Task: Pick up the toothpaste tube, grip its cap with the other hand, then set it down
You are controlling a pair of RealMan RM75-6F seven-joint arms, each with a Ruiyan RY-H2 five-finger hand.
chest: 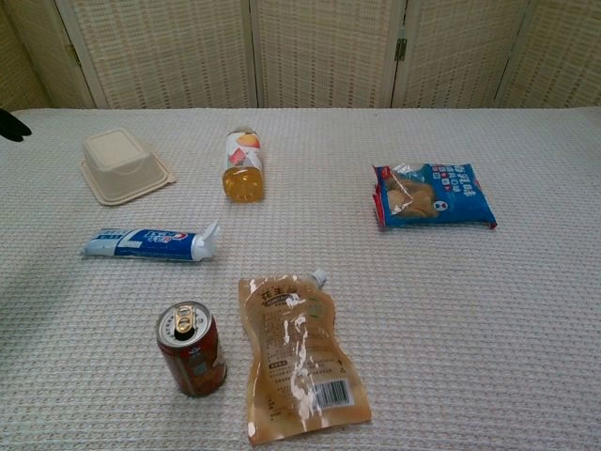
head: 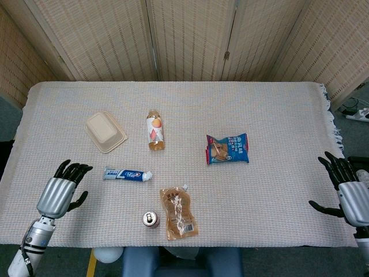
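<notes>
The blue and white toothpaste tube [head: 127, 174] [chest: 150, 243] lies flat on the table, its white cap end pointing right. In the head view my left hand [head: 60, 190] hovers open over the front left of the table, a short way left of the tube, fingers spread and holding nothing. Only a dark fingertip [chest: 11, 125] of it shows at the left edge of the chest view. My right hand [head: 346, 187] is open at the table's right edge, far from the tube.
A beige lidded box [head: 105, 131] sits behind the tube. A juice bottle [head: 155, 130] lies mid-table. A blue snack bag [head: 227, 149] lies to the right. A red can [head: 151, 219] stands and a brown spouted pouch [head: 179, 212] lies near the front edge.
</notes>
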